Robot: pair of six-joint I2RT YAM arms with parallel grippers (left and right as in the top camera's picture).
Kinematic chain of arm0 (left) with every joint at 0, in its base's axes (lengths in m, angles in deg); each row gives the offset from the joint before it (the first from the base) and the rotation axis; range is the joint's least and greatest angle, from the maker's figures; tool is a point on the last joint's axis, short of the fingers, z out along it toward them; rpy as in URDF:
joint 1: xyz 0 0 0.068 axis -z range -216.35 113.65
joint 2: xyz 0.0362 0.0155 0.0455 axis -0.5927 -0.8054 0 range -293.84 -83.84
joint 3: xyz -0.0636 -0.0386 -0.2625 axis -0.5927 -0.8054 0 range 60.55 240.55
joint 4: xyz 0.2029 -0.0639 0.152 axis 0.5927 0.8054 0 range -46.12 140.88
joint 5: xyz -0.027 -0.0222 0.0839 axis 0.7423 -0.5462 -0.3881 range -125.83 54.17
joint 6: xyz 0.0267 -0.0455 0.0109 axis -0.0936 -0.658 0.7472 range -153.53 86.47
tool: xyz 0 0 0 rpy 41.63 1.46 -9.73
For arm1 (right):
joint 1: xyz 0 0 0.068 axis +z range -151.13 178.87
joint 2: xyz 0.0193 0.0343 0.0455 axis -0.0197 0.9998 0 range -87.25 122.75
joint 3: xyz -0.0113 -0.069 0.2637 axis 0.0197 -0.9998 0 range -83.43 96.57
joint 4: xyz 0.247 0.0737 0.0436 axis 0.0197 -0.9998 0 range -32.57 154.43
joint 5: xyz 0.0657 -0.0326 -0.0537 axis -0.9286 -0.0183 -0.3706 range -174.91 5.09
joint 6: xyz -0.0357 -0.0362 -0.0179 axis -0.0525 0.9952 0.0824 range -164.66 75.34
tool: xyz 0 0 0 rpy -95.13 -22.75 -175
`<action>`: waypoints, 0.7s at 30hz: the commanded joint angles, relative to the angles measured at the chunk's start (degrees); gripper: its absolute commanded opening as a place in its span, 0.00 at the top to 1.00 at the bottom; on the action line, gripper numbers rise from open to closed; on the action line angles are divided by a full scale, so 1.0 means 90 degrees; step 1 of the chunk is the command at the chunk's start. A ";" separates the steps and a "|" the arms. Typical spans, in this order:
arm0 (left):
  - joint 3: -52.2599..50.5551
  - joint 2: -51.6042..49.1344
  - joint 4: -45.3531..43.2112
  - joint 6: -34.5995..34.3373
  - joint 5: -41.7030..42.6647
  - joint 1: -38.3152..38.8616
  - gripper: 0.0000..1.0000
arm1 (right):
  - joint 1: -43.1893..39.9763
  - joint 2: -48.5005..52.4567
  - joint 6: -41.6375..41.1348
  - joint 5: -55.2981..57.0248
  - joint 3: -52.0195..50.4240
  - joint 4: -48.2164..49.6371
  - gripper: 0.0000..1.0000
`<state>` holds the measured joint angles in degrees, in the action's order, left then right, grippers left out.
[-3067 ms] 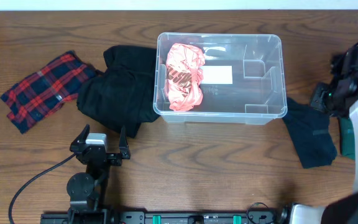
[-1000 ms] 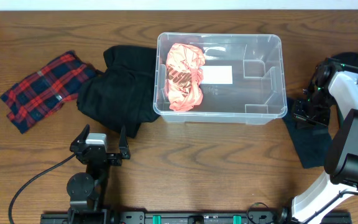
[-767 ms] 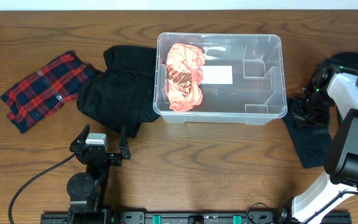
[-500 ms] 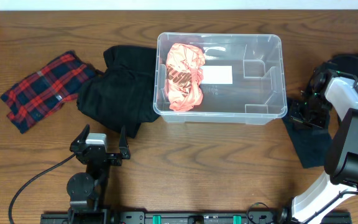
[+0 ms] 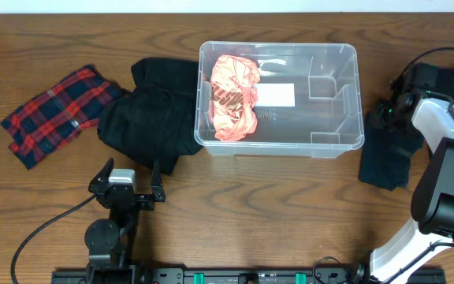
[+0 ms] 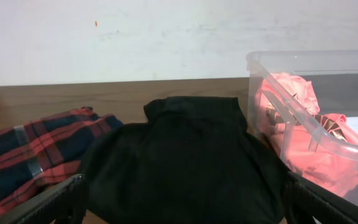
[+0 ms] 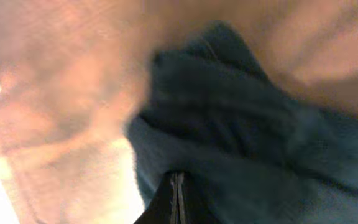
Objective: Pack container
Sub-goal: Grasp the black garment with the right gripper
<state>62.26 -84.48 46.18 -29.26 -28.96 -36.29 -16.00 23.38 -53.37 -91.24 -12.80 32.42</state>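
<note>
The right gripper (image 7: pixel 176 186) has its empty jaws shut and pressing on top of a dark teal cloth (image 5: pixel 385 162). The wrist view is blurred, so how much fabric sits under the jaws is hard to judge. From overhead, the cloth trails from the gripper toward 6 o'clock onto the brown wooden table (image 5: pixel 290 213).

At 9 o'clock from this gripper, just beside it, is the right end wall of the clear rectangular plastic container (image 5: pixel 359 95). The container sits open-topped at the middle of the table toward the far edge, and that wall stands between the cloth under the shut jaws and the container's interior. A crumpled pink garment (image 5: pixel 233 96) fills the left end inside. A white label (image 5: pixel 274 95) shows on the base at 3 o'clock from the garment.

The left gripper (image 5: pixel 130 169) is at about 7 o'clock from the container, near the front edge, with its jaws spread wide and nothing between them. A black cable (image 5: pixel 46 229) runs from its arm toward 8 o'clock. At 12 o'clock from this gripper lies a rumpled black garment (image 5: pixel 152 114), which touches the container's left wall and sits between the spread jaws and the container. Beyond it, at 9 o'clock, a red and navy plaid cloth (image 5: pixel 53 110) lies flat with one corner beside the black garment.
</note>
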 commanded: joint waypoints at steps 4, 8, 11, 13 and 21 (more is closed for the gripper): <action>-0.0165 0.0002 0.0114 -0.0056 0.0015 -0.0022 0.02 | -0.0102 -0.0109 0.0107 -0.0709 0.0291 -0.0345 0.97; -0.0165 0.0002 0.0114 -0.0056 0.0012 -0.0022 0.02 | -0.0209 -0.0622 0.0457 -0.0469 0.0758 -0.1404 0.89; -0.0165 0.0002 0.0114 -0.0056 0.0015 -0.0022 0.02 | -0.0403 -0.1105 0.0447 -0.0092 0.0877 -0.1909 0.83; -0.0165 0.0002 0.0114 -0.0058 0.0012 -0.0022 0.02 | -0.0583 -0.1384 0.0172 0.0223 0.0877 -0.2140 0.81; -0.0165 0.0002 0.0114 -0.0058 0.0015 -0.0022 0.02 | -0.1579 -0.1605 -0.0398 0.0702 0.0663 -0.2511 0.57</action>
<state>62.29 -84.48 46.18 -29.26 -28.96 -36.29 -27.74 8.06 -55.08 -87.11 -5.31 10.04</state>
